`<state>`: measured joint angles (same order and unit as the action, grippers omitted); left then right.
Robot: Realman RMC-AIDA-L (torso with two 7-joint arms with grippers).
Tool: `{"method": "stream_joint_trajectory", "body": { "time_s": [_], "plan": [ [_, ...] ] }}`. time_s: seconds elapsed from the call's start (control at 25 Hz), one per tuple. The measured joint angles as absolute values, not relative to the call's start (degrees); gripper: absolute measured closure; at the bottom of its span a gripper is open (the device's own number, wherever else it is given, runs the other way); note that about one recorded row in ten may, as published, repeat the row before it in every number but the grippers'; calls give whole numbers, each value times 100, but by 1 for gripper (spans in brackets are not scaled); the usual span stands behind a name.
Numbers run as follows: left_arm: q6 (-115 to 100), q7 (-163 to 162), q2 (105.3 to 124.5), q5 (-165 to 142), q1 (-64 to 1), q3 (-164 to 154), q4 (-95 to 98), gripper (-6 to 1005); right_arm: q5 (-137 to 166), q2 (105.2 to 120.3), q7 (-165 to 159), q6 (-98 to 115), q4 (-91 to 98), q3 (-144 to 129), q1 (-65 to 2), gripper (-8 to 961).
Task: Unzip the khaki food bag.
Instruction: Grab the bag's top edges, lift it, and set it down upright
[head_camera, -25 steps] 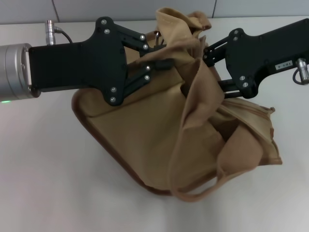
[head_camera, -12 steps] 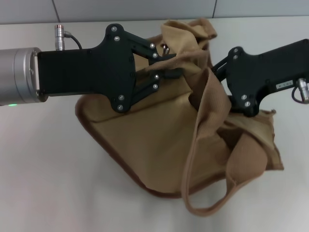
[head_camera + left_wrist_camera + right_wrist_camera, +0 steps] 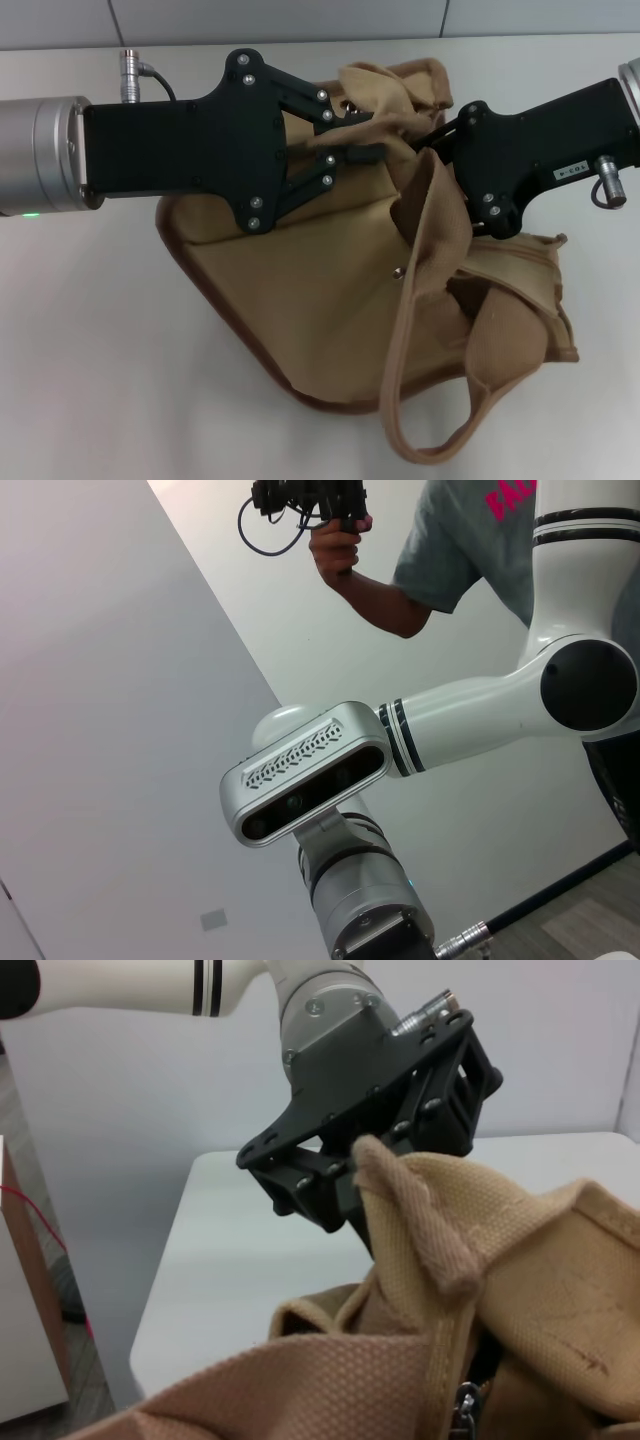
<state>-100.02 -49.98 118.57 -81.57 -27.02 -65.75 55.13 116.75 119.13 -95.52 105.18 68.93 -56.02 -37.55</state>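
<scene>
The khaki food bag [image 3: 300,300] lies crumpled on the white table [image 3: 90,360], with its metal snap [image 3: 399,271] showing and one webbing handle loop [image 3: 440,452] hanging toward the front. My left gripper [image 3: 362,138] reaches in from the left and is shut on the bag's raised top edge. It also shows in the right wrist view [image 3: 350,1185], clamping a rolled fold of the bag [image 3: 520,1260]. My right gripper [image 3: 438,145] comes in from the right, its tip buried in the folds at the bag's top. A silver zipper pull [image 3: 463,1405] shows close to the right wrist camera.
The grey wall [image 3: 300,18] runs along the table's back edge. The left wrist view shows only the robot's right arm with its wrist camera [image 3: 500,695] and a person [image 3: 400,570] behind it, not the bag.
My left gripper has moved right with the bag's top edge. My right gripper dipped and pressed deeper into the folds. The loose handle loop has slid lower and to the right.
</scene>
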Motion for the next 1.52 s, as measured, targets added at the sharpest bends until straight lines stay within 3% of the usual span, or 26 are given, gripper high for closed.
{"method": "stream_joint_trajectory", "body": {
  "time_s": [0.2, 0.44, 0.64, 1.2, 1.4, 1.52],
  "plan": [
    [-9991, -4999, 11858, -8139, -2703, -6574, 5513, 907, 11663, 11909, -9244, 10517, 6862, -5603, -3742, 512],
    [-9973, -4992, 11857, -8137, -2718, -6575, 5519, 907, 11663, 11905, -9191, 10575, 6745, -5607, -3770, 644],
    [-9965, -4980, 11860, -8129, -2720, -6574, 5520, 907, 11653, 11912, -9165, 10490, 6737, -5604, -3739, 834],
    [-9826, -4885, 11889, -8000, -2667, -6500, 5466, 907, 11489, 11927, -9025, 11248, 7312, -4807, -3159, 852],
    [-9758, -4885, 11888, -7948, -2654, -6496, 5460, 907, 11485, 11927, -8988, 11398, 7478, -4405, -2971, 952],
    [-9747, -4885, 11887, -7945, -2654, -6515, 5457, 907, 11453, 11926, -8885, 11565, 7487, -4081, -2888, 954]
  ]
}}
